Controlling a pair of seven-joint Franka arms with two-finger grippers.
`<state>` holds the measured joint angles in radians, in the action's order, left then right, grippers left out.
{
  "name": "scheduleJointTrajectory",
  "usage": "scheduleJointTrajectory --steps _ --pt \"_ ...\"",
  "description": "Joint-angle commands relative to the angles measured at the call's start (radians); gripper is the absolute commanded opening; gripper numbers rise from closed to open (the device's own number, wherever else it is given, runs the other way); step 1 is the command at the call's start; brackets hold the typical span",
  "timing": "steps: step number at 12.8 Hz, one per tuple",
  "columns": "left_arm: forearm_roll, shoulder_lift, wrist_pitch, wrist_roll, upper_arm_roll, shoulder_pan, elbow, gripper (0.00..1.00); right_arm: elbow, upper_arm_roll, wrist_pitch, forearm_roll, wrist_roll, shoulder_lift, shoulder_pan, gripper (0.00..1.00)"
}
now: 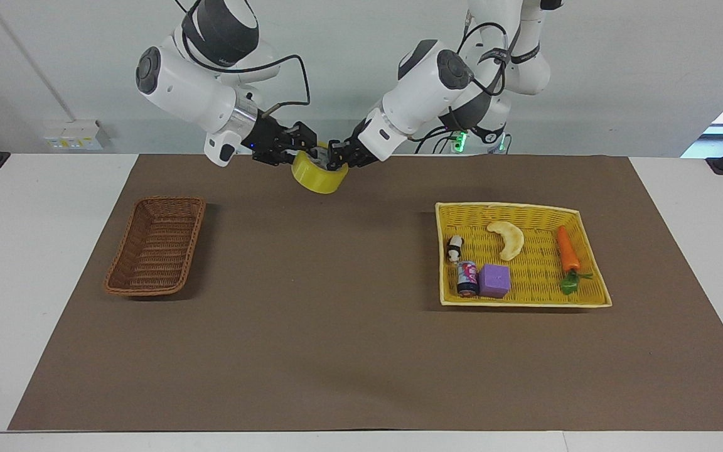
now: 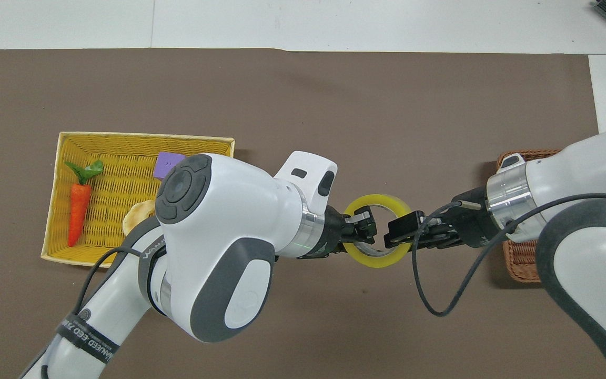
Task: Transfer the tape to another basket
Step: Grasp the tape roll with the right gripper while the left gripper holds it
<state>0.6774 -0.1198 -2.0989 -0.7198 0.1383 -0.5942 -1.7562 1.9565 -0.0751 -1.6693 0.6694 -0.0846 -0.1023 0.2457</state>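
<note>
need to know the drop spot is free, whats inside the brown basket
In the facing view the basket shows only its bare woven floor. In the overhead view the right arm covers most of it. The tape is up between both grippers.

Left gripper (image 1: pixel 338 156) and right gripper (image 1: pixel 292 149) meet mid-air, jaws seemingly clamped.

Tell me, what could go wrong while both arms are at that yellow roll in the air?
The tape hangs high over the bare mat between the left gripper and the right gripper. If one lets go before the other grips firmly, it could drop and roll off. If both pull, it may twist loose. The basket is narrow and some way off, so a sloppy release might miss it.
</note>
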Motion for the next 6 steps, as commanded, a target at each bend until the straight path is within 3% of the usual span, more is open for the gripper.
scheduleJointTrajectory --steps 1,4,6 --pt "0.059 0.048 -0.02 0.002 -0.006 0.001 -0.022 1.0 -0.033 0.001 -0.004 0.015 -0.02 0.007 -0.003 0.0" --pt "0.088 0.081 0.0 0.049 -0.009 0.048 -0.026 1.0 -0.045 -0.006 0.011 -0.001 -0.009 0.007 -0.022 0.0" --pt "0.085 0.103 0.093 0.072 -0.014 0.106 -0.032 1.0 -0.045 -0.006 0.01 -0.037 0.029 0.009 -0.048 0.0"
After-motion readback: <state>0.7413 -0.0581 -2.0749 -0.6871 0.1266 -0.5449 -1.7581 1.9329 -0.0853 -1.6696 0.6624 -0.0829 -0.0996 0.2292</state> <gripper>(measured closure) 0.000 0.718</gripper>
